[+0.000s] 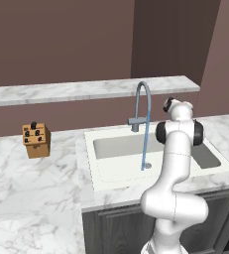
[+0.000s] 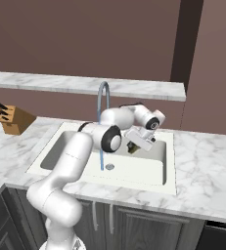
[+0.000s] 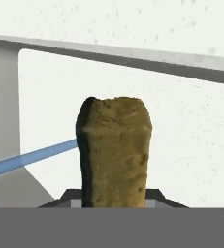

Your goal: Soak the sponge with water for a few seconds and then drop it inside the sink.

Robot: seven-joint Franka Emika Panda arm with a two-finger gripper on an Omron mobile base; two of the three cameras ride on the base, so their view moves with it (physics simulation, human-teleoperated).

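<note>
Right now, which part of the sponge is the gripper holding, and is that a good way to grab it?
The gripper is shut on one short end of the sponge, squeezing its broad flat faces. That suits a soft slab, since most of it sticks out free over the sink, beside the water.

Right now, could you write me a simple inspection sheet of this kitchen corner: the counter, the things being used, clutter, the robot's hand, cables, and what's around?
Surface: marble counter around the basin.
Job's things: white sink set in the counter; water runs from the tap down to the basin floor; sponge held upright over the right part of the basin, beside the stream, which passes behind it in the hand view.
Clutter: brown knife block on the counter left of the sink.
Grippers: gripper shut on the sponge.
Cables: nothing seen.
Surroundings: marble shelf behind the sink, brown wall, dark cabinets below.
</note>
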